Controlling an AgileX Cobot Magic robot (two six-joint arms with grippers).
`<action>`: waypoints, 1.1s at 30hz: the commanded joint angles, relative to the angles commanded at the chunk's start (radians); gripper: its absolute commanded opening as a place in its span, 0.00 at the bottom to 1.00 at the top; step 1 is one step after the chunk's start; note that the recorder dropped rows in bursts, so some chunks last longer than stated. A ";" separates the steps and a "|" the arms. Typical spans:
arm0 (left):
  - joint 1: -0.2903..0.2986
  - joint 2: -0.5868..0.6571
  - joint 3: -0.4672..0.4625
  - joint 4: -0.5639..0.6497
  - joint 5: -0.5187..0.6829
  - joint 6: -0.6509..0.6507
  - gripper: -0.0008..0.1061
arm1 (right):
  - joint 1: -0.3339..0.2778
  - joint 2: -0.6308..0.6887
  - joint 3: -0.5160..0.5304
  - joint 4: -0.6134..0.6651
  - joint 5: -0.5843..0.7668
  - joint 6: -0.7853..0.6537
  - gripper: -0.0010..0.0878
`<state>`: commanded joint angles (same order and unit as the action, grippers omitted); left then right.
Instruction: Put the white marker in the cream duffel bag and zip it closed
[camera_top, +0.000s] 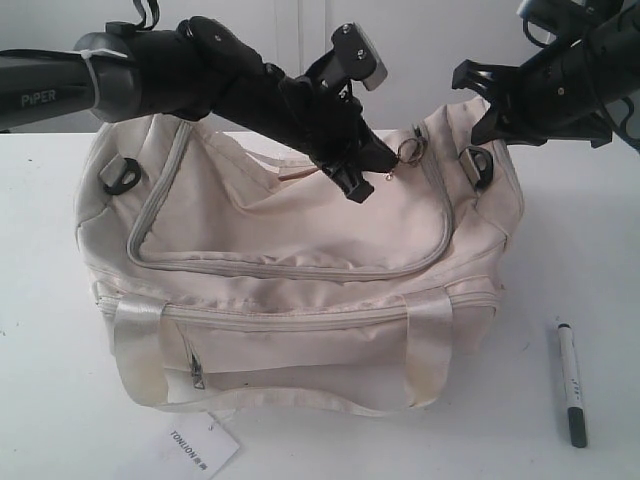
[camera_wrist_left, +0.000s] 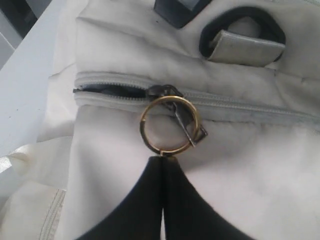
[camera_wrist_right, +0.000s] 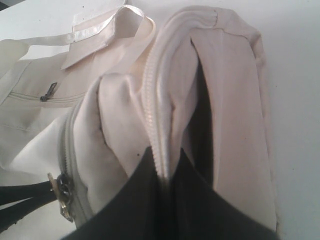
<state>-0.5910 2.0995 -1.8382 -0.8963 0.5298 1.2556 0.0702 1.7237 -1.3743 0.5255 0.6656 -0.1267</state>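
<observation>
on the white table the cream duffel bag sits broadside, with a paper tag lying by its front left corner. the left arm reaches from the left across the top of the bag. the left wrist view shows its grip: the left gripper has its fingers pressed together at the lower edge of the brass key ring, which appears pinched between them. that ring hangs from the slider of the top zipper. a short dark gap stands open on one side of the slider, and the teeth are closed on the other. a black strap ring sits just past the zipper.

further right, the right gripper is narrow and clamped on a raised fold at the bag's right end. the right wrist view shows a zipper seam running into that pinch, where the exterior view shows only dark fingers against the fabric.

the white marker appears only in the exterior view. it lies on the table to the right of the bag, apart from it, with its dark cap toward the front.
</observation>
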 joint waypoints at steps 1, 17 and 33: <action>0.000 0.000 0.000 0.000 0.004 0.000 0.01 | 0.000 0.000 0.000 0.000 0.000 0.000 0.01; 0.000 -0.062 0.000 0.002 0.147 -0.114 0.01 | 0.000 0.000 0.000 0.000 0.000 0.000 0.01; 0.000 -0.064 0.000 0.001 0.323 -0.215 0.01 | 0.000 0.000 0.000 -0.002 0.000 0.000 0.01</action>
<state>-0.5910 2.0351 -1.8382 -0.8957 0.8524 1.0409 0.0702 1.7237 -1.3743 0.5234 0.6656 -0.1267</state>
